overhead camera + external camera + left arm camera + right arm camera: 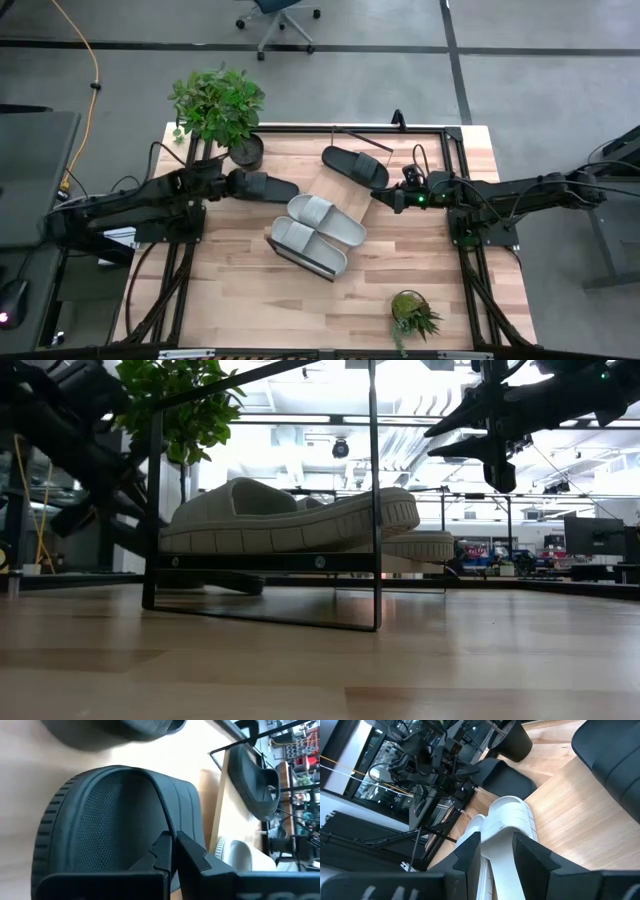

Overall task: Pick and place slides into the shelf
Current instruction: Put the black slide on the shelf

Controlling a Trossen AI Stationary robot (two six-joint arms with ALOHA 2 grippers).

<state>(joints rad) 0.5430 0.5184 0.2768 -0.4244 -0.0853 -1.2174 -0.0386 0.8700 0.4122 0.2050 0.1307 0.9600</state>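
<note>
The shelf [335,188] is a light plank in a dark wire frame, lying slantwise at the table's middle. Two pale grey-green slides [327,220] [305,247] lie side by side on its near part, soles down. One black slide [355,165] lies at its far end. A second black slide [270,187] is left of the shelf, and my left gripper [238,183] is shut on it. My right gripper [385,197] is open and hovers high over the shelf's right side [495,460]. In its wrist view, a pale slide [507,822] shows beyond its fingers. My left gripper pinches the black slide's strap at its open edge [170,827] between the two fingers. One finger [160,855] is in the opening over the footbed and the other [197,857] is on the strap's outer side. It comes from the table's left, slanting down. Whether the slide is lifted clear does not show.
A large potted plant [220,105] stands at the far left corner, close behind the left gripper. A small plant [412,315] stands near the front right. The shelf's thin wire uprights [374,490] rise at its end. Bare tabletop lies at the front left.
</note>
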